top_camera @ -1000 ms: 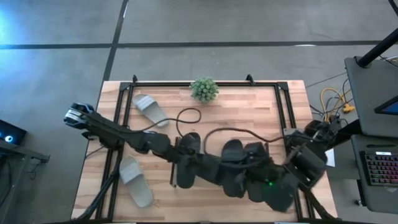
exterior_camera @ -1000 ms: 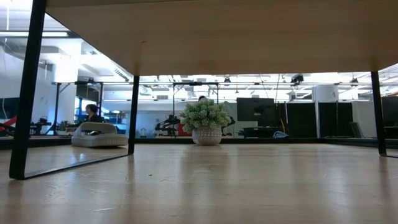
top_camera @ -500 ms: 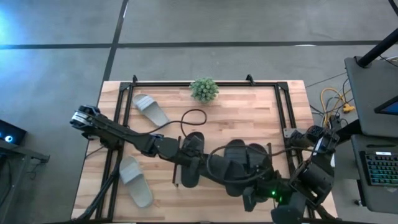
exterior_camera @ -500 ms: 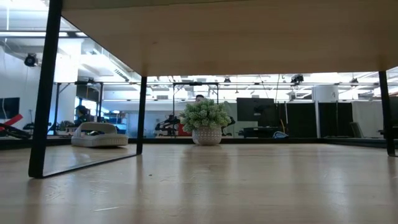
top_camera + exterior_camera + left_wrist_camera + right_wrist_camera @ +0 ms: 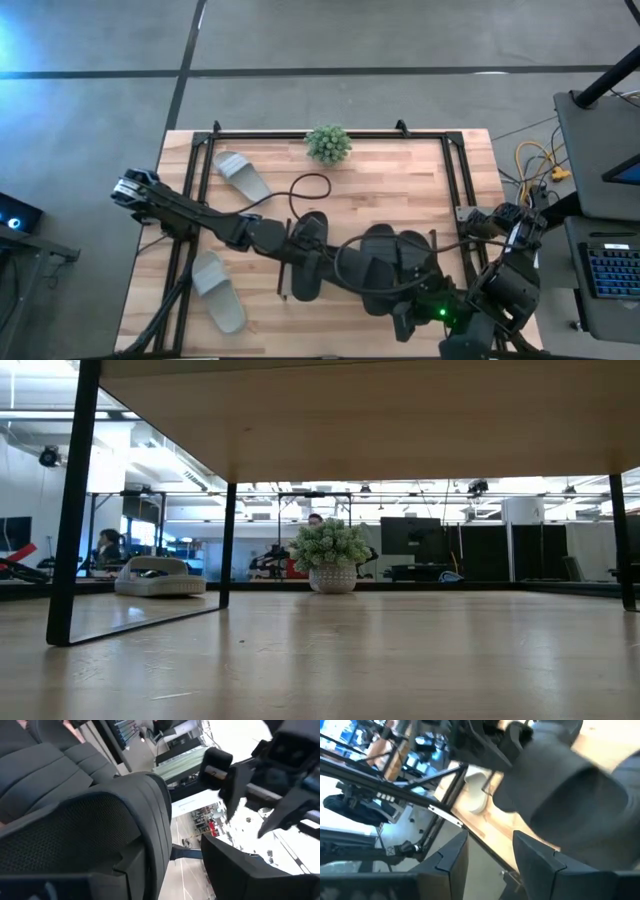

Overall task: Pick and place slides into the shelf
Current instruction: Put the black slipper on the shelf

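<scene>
Slides as before, arms barely shifted

You see two dark arms – the left arm with a silver-grey base joint, the right arm showing a small green light and black cables.

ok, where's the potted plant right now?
High view: the potted plant stands at the table's far edge, about mid-width, right of the far grey slide. In the low view it shows centre, behind the shelf.

Black slides lie mid-shelf, two grey slides left, plant at the back edge.
</scene>
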{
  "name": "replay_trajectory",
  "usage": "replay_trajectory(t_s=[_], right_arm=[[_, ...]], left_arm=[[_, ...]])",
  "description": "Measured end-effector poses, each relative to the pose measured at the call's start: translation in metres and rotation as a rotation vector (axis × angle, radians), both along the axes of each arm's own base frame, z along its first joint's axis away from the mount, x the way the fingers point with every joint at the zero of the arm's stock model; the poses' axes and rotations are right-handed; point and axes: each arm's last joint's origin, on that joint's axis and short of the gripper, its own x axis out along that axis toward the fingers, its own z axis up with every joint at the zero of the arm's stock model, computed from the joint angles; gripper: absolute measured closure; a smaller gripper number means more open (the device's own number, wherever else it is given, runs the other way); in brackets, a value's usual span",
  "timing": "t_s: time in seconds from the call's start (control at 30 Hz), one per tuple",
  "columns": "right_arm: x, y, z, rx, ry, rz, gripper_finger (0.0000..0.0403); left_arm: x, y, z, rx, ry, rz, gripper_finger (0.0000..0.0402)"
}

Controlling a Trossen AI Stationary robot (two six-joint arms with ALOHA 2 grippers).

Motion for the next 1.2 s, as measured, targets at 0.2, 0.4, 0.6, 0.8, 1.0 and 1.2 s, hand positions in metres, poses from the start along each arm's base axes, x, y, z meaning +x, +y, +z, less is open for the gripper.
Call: replay_trajectory(t_s=[0.2, 0.4, 0.6, 0.8, 1.0, 1.2], right_arm=[[0.0, 0.004, -0.014, 0.058, 0.097, 0.0, 0.0266], [0.002, 0.006, -0.027, 0.055, 0.138, -0.03, 0.0269], [0.009, 0.002, -0.037, 0.03, 0.161, -0.055, 0.0269], [0.015, -0.002, -0.045, 0.002, 0.188, -0.072, 0.0269], [0.019, -0.003, -0.059, -0.002, 0.264, -0.068, 0.0271], [0.016, -0.006, -0.063, 0.008, 0.295, -0.115, 0.0271]], left_arm=[[-0.002, 0.001, 0.003, 0.003, -0.017, 0.0, 0.0239], [-0.002, 0.001, -0.006, 0.026, 0.049, -0.003, 0.0239], [-0.002, 0.002, -0.005, 0.023, 0.044, 0.0, 0.0239], [-0.002, 0.001, 0.0, 0.01, 0.016, -0.04, 0.0239], [-0.002, -0.001, 0.004, -0.001, -0.018, -0.073, 0.0239], [-0.003, -0.002, 0.003, -0.001, -0.014, -0.101, 0.0239]])
